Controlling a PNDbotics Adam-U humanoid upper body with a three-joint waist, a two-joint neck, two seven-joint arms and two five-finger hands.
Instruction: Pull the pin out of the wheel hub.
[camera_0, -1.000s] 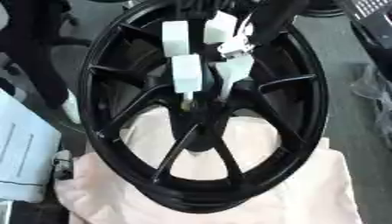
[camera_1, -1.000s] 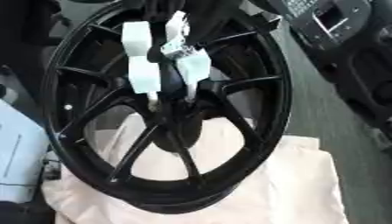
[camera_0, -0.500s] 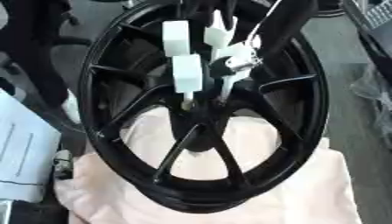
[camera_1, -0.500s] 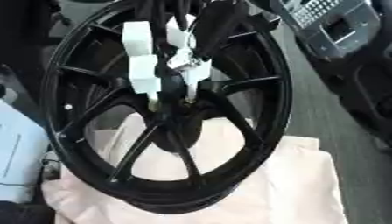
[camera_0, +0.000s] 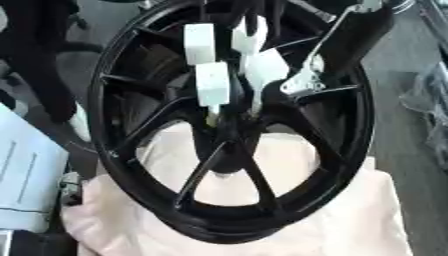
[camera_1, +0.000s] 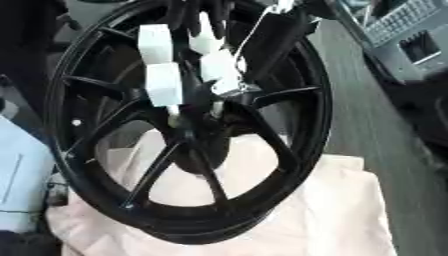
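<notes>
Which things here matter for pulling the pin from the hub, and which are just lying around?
For the job:
wheel
hub
right hand

Lying about:
cream cloth
pale blue box
grey equipment

Right arm: we see it come in from the upper right corner, black, with a silver bracket at the wrist.
Right hand (camera_0: 254, 70): it reaches down and to the left, toward the middle of the scene; its white-covered fingers (camera_0: 213, 82) point downward.
Fingers of right hand: they are close together, bent a little toward each other at their tips; we cannot tell whether they pinch anything.
Left hand: we do not see it in either view.
</notes>
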